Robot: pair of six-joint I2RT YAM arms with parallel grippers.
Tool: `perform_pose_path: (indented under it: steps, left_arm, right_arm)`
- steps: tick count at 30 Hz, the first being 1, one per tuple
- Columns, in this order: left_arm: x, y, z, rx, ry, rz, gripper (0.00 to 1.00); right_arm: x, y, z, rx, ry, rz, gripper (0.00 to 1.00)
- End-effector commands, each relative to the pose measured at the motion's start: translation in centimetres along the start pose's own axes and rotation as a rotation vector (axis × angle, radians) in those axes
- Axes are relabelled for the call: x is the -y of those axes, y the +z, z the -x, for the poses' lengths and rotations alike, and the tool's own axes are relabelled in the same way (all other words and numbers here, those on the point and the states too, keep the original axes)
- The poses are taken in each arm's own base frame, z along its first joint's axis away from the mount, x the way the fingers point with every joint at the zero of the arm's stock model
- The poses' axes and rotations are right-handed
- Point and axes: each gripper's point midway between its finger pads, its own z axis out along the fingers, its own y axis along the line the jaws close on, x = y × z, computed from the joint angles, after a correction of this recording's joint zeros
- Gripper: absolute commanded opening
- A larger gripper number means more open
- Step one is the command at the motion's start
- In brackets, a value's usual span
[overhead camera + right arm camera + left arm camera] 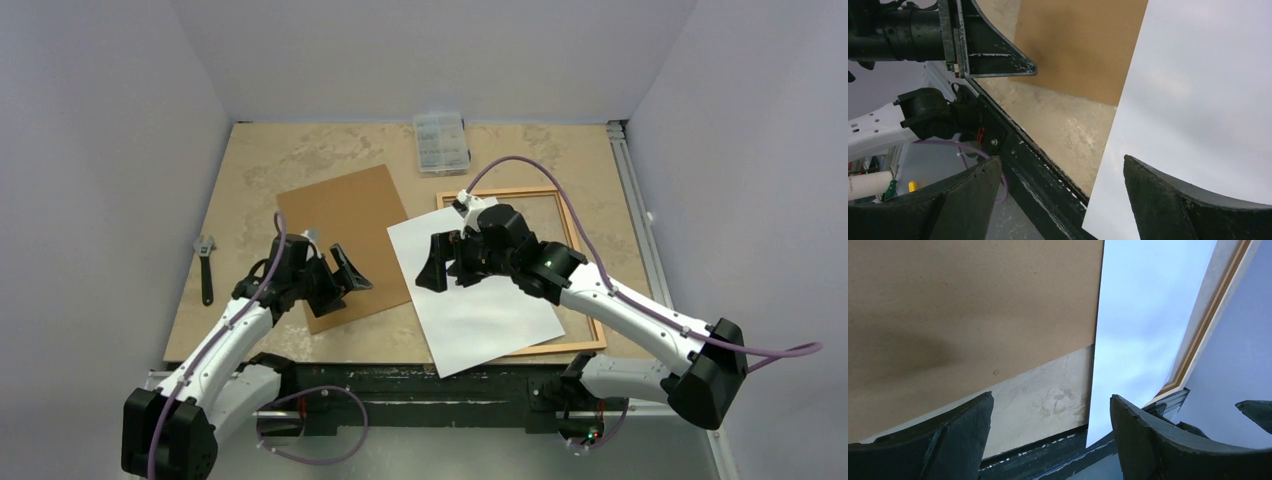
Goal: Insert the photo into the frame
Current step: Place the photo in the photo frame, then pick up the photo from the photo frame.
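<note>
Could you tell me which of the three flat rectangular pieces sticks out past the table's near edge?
The white-side-up photo: its near corner overhangs the edge, while the brown board and the wooden frame lie on the table.

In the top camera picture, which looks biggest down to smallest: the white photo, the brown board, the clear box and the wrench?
1. The photo and the brown board look nearly alike. The photo is maybe slightly bigger, but it's too close to rank.
2. The clear box.
3. The wrench, thin and smallest.

Top camera overlooks the table (260,160); both close, low wrist cameras apparently share the photo (1143,315).
</note>
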Motion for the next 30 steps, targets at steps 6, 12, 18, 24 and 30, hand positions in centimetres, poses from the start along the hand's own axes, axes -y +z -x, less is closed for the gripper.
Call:
perform_pose_path:
  steps: [6, 12, 18, 24, 30]
  left_arm:
    - [3.0, 2.4, 0.0, -0.031, -0.031, -0.18, 0.81]
    - [5.0, 4.9, -1.5, -0.096, -0.011, -0.213, 0.77]
    - [7.4, 8.0, -3.1, -0.153, 0.028, -0.211, 0.72]
    - [8.7, 11.1, -4.9, -0.21, 0.034, -0.204, 0.68]
    - [8.9, 12.4, -5.4, -0.213, 0.033, -0.196, 0.66]
  right_arm:
    - [5.0, -0.9, 0.9, 0.015, 0.171, -0.03, 0.91]
    - [10.4, -1.1, -0.9, -0.031, 0.325, -0.038, 0.91]
    - [12.0, 0.1, -3.7, -0.101, 0.408, -0.002, 0.9]
    - [13.4, 1.5, -5.9, -0.131, 0.468, -0.01, 0.89]
    - [14.6, 2.3, -8.0, -0.164, 0.503, -0.032, 0.88]
